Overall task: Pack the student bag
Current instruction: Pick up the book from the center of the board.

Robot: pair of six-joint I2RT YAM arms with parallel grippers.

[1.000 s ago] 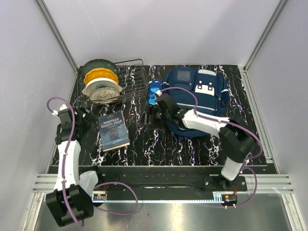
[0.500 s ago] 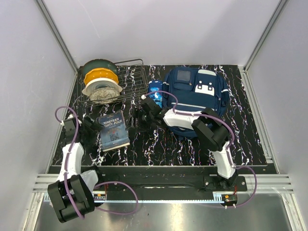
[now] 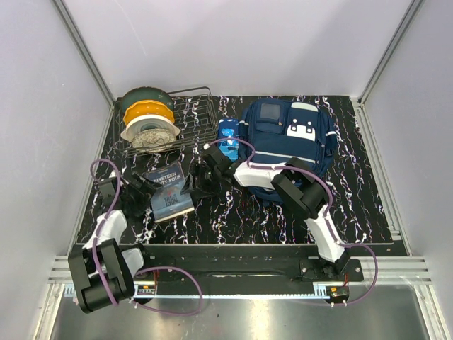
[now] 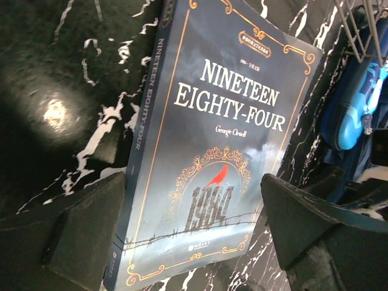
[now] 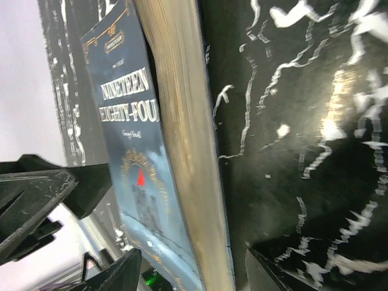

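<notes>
- Top view: the student bag [image 3: 290,138] lies flat at the back right of the black marbled table [image 3: 233,216]. It's navy fabric with white stripes and white patches on the front pockets.
- The right arm crosses the bag's near edge, and the right gripper [image 3: 199,177] sits to the left of the bag, just off the right edge of a paperback book [image 3: 168,191]. I can't read its fingers from up here.
- The left gripper [image 3: 139,194] is at the book's left edge, well apart from the bag.
- A glossy blue pencil case [image 3: 227,134] sits beside the bag's left side. A wire rack [image 3: 192,119] at the back left holds plates and bowls.
- Left wrist: the left gripper [image 4: 194,224] is spread wide, with a chunky black finger [image 4: 66,236] on either side of the book [image 4: 212,139], the left one against its spine.
- The cover is glossy and dark blue with gold trim, titled "Nineteen Eighty-Four".
- The pencil case [image 4: 356,112] and a bit of the rack [image 4: 359,24] are cut off at the right edge. The dark shapes under the case are too murky to name.
- Right wrist: the right gripper [image 5: 194,270] is spread too, with the book [image 5: 136,151] and its cream page edge running between the fingers.
- The finger tips are cropped at the bottom of the frame. The blurry black blocks on the left are the left gripper [image 5: 36,200].
</notes>
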